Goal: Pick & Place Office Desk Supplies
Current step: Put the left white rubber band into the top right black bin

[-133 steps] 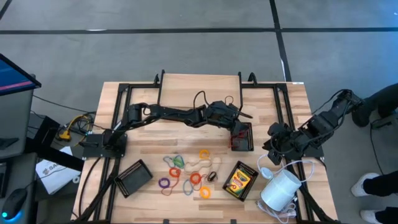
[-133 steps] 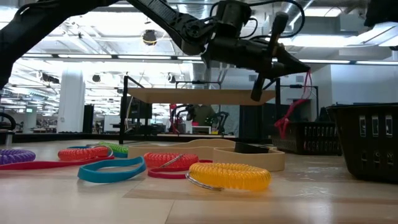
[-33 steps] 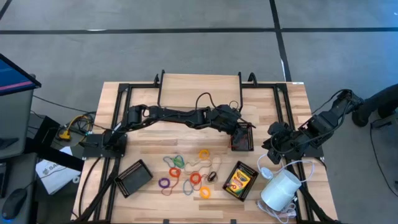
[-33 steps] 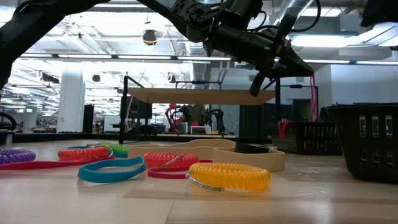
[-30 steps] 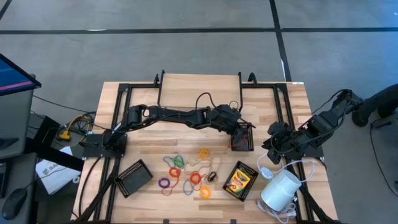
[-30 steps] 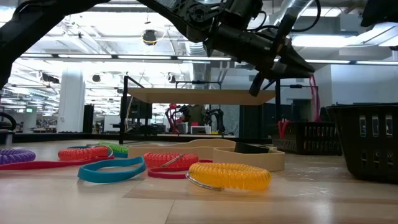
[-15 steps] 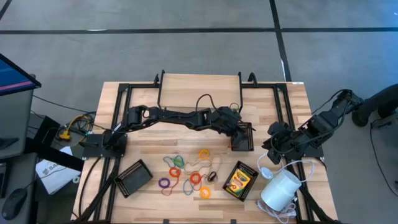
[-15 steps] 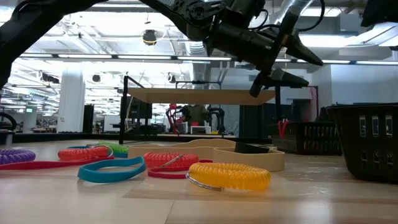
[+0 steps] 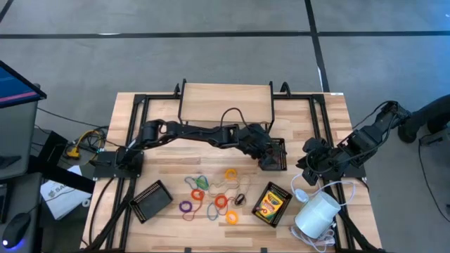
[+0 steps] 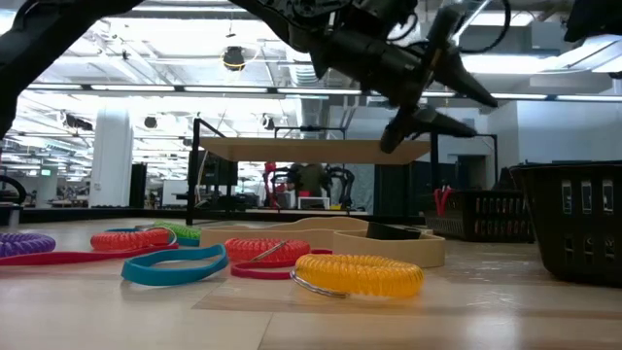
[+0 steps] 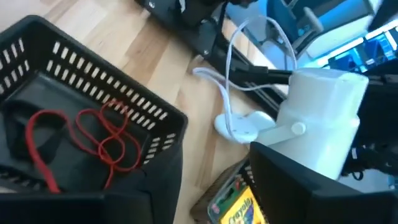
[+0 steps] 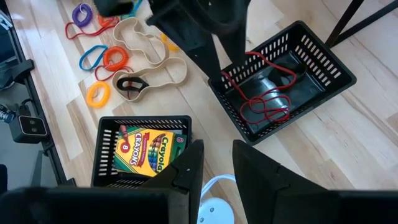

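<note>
Hovering gripper: left gripper (image 10: 465, 109) above black mesh basket (image 9: 275, 154), fingers spread, nothing between them.
Basket contents: red elastic cord (image 11: 102, 140) lying loose inside.
Crayon box (image 12: 142, 150): in a second mesh tray (image 12: 143, 122), beside the white cylinder (image 9: 316, 214).
Loops (image 9: 211, 195): scattered mid-table.
Right gripper (image 12: 214, 163): at right table edge; fingers slightly apart, nothing held.

The crayon box (image 11: 231, 205) is cut off by the left wrist picture's edge, and part of it is hidden behind a dark finger. The black basket (image 11: 93, 130) is partly cut off there too. In the low view, the second basket (image 10: 573, 219) is cut by the edge.
</note>
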Controlling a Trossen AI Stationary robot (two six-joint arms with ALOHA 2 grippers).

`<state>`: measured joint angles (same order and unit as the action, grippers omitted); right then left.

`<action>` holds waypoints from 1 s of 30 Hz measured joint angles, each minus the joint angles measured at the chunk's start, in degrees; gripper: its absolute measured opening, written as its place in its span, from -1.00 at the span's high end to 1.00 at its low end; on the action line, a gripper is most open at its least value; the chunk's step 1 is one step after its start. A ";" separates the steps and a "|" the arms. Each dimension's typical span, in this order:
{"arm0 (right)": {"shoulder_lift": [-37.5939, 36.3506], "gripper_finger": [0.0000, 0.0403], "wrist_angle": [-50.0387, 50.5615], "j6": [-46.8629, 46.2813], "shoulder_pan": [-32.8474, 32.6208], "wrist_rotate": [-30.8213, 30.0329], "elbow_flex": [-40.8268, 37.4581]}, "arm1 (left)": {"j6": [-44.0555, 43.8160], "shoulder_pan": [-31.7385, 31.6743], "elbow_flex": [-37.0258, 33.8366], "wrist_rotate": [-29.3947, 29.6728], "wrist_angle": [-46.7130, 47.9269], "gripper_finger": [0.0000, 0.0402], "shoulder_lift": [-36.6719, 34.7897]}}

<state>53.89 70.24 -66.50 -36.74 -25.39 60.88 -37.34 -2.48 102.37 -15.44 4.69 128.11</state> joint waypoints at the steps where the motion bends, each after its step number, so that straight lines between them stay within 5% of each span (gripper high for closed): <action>1: 0.00 0.58 0.02 0.00 0.00 0.00 0.00 | 0.56 0.18 0.00 0.03 0.34 0.11 -0.33; 12: 0.11 0.58 -0.24 0.00 -0.01 -0.13 0.00 | 11.28 2.09 0.00 3.04 1.26 0.03 -4.77; 30: 0.13 0.58 -0.27 -0.44 -0.01 -0.11 0.00 | 13.58 4.50 0.00 6.20 4.35 -0.05 -6.79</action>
<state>54.02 69.97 -66.94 -36.75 -25.50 60.88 -23.77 2.02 102.37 -9.24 9.04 121.32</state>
